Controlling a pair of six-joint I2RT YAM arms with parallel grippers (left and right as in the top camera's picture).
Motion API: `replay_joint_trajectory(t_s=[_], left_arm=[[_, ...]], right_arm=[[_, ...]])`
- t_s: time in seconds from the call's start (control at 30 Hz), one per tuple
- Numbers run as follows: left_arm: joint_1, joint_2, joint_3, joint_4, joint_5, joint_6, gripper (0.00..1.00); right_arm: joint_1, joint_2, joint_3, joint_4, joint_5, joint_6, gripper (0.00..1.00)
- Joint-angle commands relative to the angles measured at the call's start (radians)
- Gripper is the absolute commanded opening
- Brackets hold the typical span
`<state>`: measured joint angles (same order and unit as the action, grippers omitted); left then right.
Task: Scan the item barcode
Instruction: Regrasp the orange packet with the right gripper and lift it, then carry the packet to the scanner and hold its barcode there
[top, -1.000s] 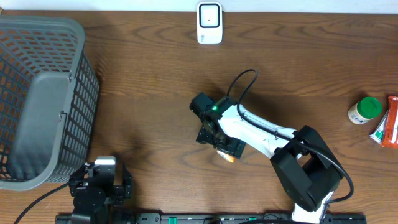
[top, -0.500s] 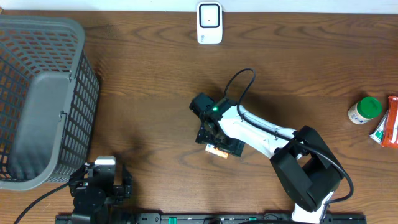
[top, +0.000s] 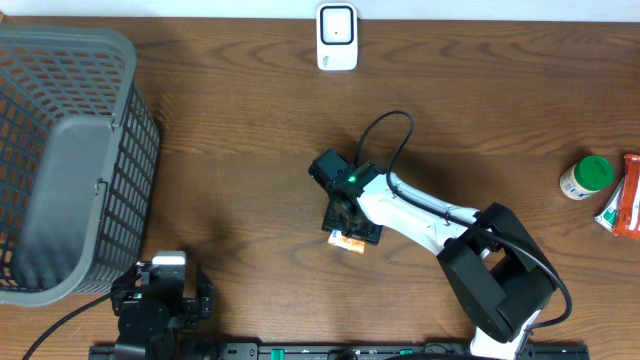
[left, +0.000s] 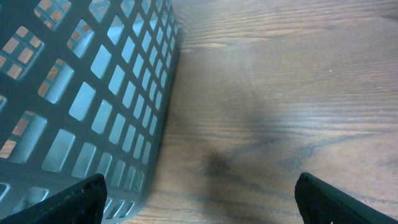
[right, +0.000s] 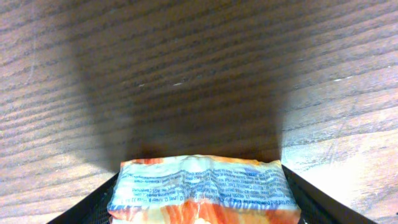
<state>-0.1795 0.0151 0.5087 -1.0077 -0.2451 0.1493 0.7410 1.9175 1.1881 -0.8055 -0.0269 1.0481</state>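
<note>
The item is an orange-and-white packet (right: 202, 186) with blue print, lying on the wooden table. In the overhead view only its orange edge (top: 346, 241) shows under my right gripper (top: 352, 230), just below the table's middle. In the right wrist view the packet fills the gap of my right gripper (right: 199, 202) and touches both black fingers (right: 93, 208). No barcode shows on it. The white scanner (top: 337, 37) stands at the far edge. My left gripper (top: 160, 297) rests at the front left, open (left: 199, 199) over bare wood.
A grey mesh basket (top: 60, 160) fills the left side, its wall (left: 74, 93) close to my left gripper. A green-capped bottle (top: 586, 177) and a red packet (top: 625, 200) lie at the right edge.
My right gripper has come down over the packet, and its jaws have narrowed onto the packet's sides. No less of the packet shows from above. The left arm has not moved.
</note>
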Motion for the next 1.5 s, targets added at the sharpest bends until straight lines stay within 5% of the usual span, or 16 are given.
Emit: replay_joint_trajectory(t_s=[0.0, 0.3, 0.97, 1.47], left_arm=[[0.004, -0.003, 0.002, -0.001, -0.002, -0.013, 0.95], [0.004, -0.003, 0.002, -0.001, -0.002, -0.013, 0.95], [0.004, -0.003, 0.002, -0.001, -0.002, -0.013, 0.95], [0.004, -0.003, 0.002, -0.001, -0.002, -0.013, 0.95]], right_arm=[[-0.006, -0.003, -0.01, 0.006, -0.005, -0.037, 0.66], [-0.035, -0.142, 0.027, -0.003, -0.032, -0.177, 0.56], [-0.057, -0.766, 0.063, -0.075, -0.05, -0.324, 0.6], [-0.108, -0.725, 0.063, -0.163, -0.245, -0.414, 0.59]])
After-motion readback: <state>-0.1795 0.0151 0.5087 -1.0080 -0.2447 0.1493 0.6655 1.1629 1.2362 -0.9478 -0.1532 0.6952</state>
